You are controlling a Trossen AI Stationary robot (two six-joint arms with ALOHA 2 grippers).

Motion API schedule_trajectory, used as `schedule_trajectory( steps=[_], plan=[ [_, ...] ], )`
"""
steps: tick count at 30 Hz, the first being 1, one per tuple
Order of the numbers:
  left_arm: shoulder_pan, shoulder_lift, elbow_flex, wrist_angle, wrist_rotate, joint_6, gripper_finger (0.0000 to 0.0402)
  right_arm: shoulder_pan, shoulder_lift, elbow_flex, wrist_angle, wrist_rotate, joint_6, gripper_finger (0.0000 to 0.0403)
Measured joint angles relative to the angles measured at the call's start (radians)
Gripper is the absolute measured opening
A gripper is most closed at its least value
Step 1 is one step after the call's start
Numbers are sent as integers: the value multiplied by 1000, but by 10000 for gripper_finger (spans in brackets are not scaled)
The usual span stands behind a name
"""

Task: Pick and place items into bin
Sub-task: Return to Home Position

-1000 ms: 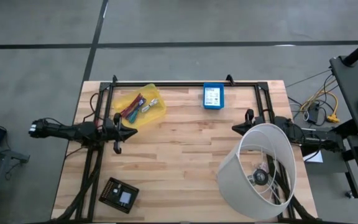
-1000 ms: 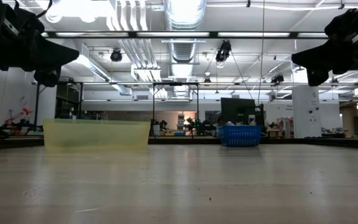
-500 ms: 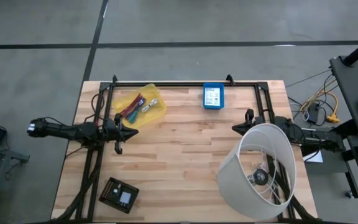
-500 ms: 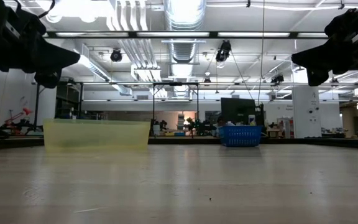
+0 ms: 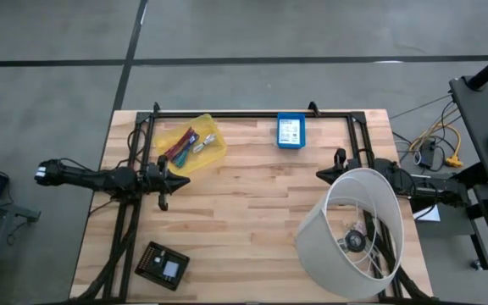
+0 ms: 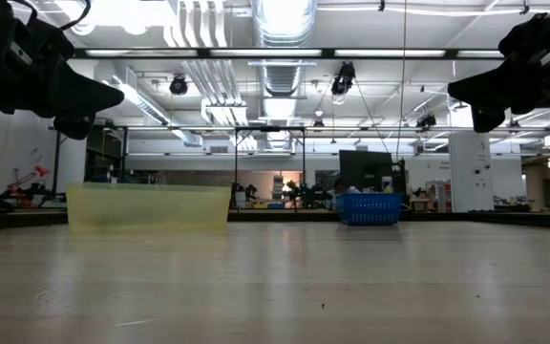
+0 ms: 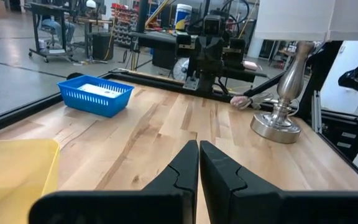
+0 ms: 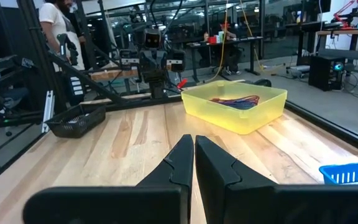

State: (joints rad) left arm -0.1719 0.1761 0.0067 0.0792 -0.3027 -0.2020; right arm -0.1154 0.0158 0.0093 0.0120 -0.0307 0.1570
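The yellow bin (image 5: 191,144) stands at the table's far left, with bundled red, teal and purple cables (image 5: 179,147) and a pale bundle (image 5: 202,144) inside. The right wrist view shows the bin (image 8: 236,107) and the cables (image 8: 236,99) as well. My left gripper (image 5: 185,175) is shut and hovers just near of the bin, pointing toward the table's right; its wrist view (image 7: 199,157) shows the fingers together. My right gripper (image 5: 318,175) is shut (image 8: 194,149) and held above the table's right half, pointing left. Both sit high above the wood in the low view (image 6: 108,96) (image 6: 458,91).
A blue basket (image 5: 291,130) sits at the far edge, middle. A lamp with a big white shade stands upright at the near right, on its metal base (image 7: 277,121). A small black basket with something in it stands near left. Bare wood spans the middle.
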Motion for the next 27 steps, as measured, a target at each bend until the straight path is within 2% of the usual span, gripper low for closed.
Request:
schedule_trajectory(
  steps=[27],
  plan=[
    [0,51,0,2,1,0,0,0,0,0,0,-2,0,9]
  ],
)
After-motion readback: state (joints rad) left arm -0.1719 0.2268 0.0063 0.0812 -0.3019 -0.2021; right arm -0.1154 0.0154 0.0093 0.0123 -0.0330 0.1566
